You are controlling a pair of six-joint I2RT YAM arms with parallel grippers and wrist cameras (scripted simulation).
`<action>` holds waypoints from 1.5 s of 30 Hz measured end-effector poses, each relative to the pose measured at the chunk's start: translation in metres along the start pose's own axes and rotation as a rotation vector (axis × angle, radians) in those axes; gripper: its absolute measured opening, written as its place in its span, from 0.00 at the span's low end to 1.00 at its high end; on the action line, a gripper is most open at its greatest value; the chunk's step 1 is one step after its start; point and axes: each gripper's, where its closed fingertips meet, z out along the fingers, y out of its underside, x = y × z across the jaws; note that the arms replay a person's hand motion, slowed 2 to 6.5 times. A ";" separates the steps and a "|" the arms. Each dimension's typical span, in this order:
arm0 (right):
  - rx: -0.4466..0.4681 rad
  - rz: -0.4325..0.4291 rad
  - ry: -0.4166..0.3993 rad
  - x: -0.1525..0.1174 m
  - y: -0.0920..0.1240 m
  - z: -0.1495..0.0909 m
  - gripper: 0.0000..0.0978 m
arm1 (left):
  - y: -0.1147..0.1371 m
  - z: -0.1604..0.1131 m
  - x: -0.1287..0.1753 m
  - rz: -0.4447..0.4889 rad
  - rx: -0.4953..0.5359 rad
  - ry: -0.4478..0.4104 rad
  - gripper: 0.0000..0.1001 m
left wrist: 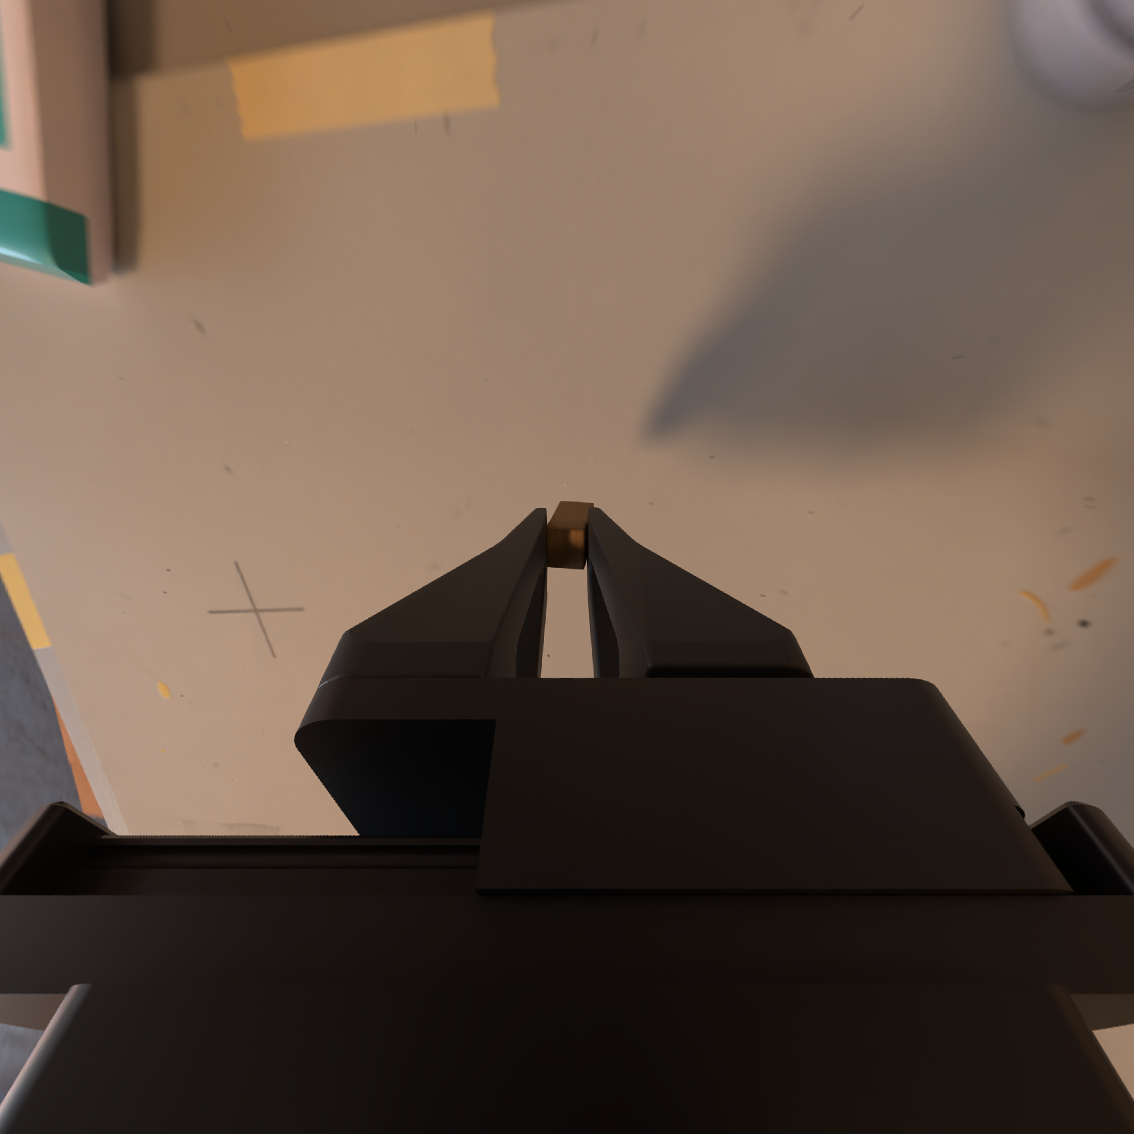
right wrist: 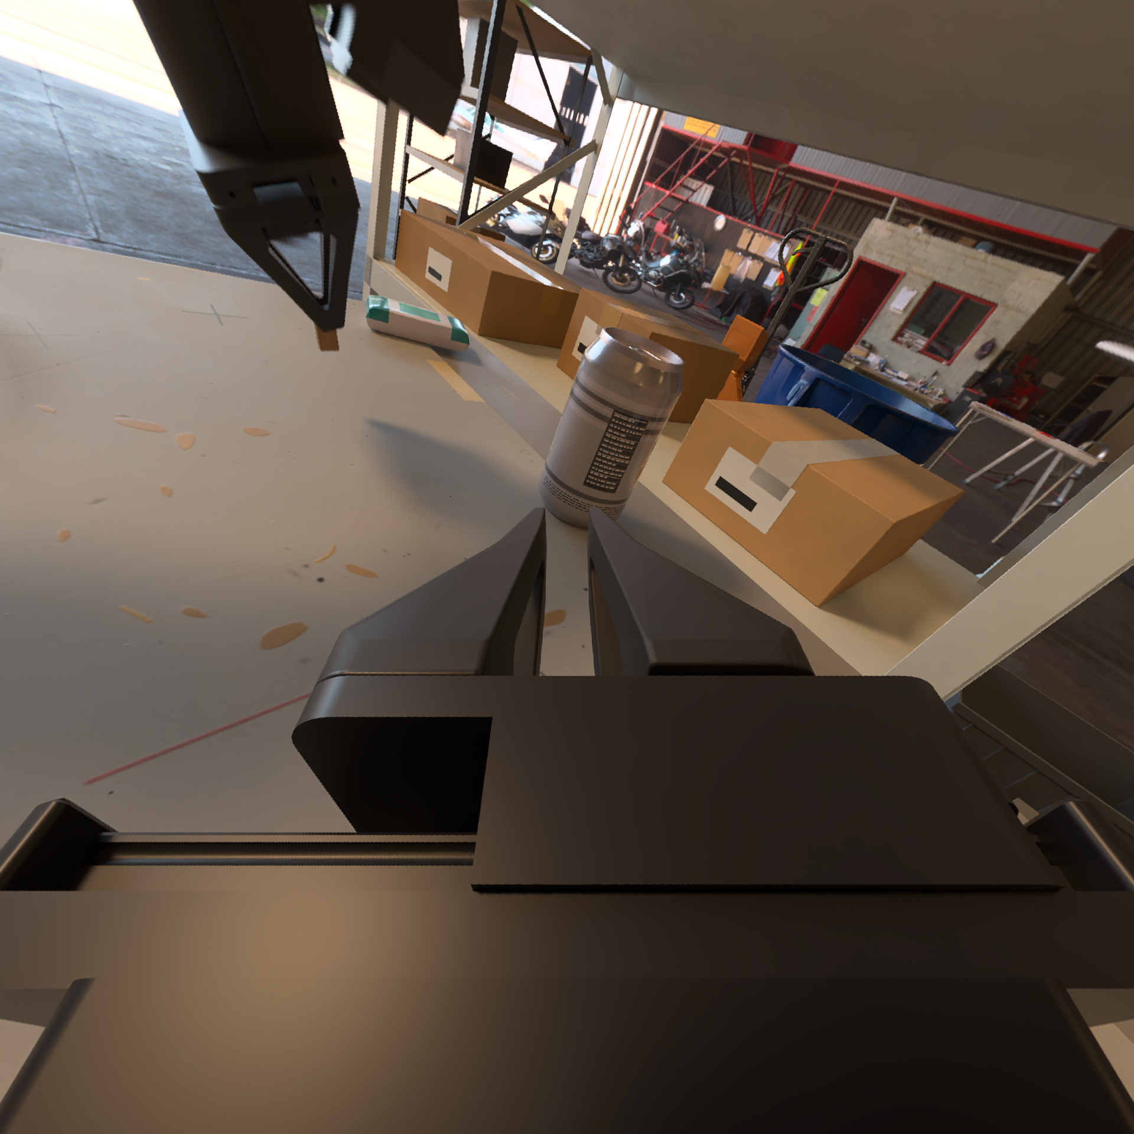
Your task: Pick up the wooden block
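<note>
The wooden block [left wrist: 567, 543] is small and tan. My left gripper [left wrist: 567, 521] is shut on it, pinching it between the black fingertips above the beige tabletop. In the right wrist view the left gripper [right wrist: 325, 328] hangs at the upper left with the block [right wrist: 327, 339] sticking out below its tips, off the table. My right gripper [right wrist: 566, 521] hovers low over the table with its fingers close together and nothing between them. It points at a silver can [right wrist: 607, 429].
The can stands just beyond my right fingertips. A white and green packet [right wrist: 417, 322] lies farther back, also at the left edge of the left wrist view [left wrist: 43, 245]. Cardboard boxes [right wrist: 810, 497] sit on a shelf along the right. A tape strip [left wrist: 365, 83] is stuck on the table.
</note>
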 end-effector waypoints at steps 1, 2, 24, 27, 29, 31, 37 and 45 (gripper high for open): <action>0.003 0.003 0.002 0.001 0.000 0.000 0.12 | -0.004 -0.009 0.003 0.007 0.040 0.000 0.11; 0.006 0.008 0.005 0.002 -0.001 -0.001 0.12 | -0.007 -0.020 0.007 0.016 0.082 -0.001 0.11; 0.042 0.105 0.096 0.045 0.008 -0.032 0.12 | -0.004 -0.182 0.227 0.528 0.845 0.227 0.11; 0.032 0.112 0.115 0.053 0.012 -0.044 0.12 | 0.002 -0.175 0.257 0.612 0.864 0.244 0.11; 0.028 0.120 0.125 0.059 0.014 -0.052 0.12 | 0.005 -0.166 0.275 0.662 0.870 0.247 0.11; 0.027 0.130 0.129 0.063 0.016 -0.061 0.12 | 0.007 -0.156 0.290 0.704 0.874 0.249 0.11; 0.039 0.170 0.108 0.071 0.017 -0.088 0.13 | 0.007 -0.123 0.329 0.798 0.884 0.304 0.11; 0.075 0.215 -0.018 0.064 0.012 -0.117 0.16 | 0.005 -0.092 0.368 0.907 0.930 0.381 0.11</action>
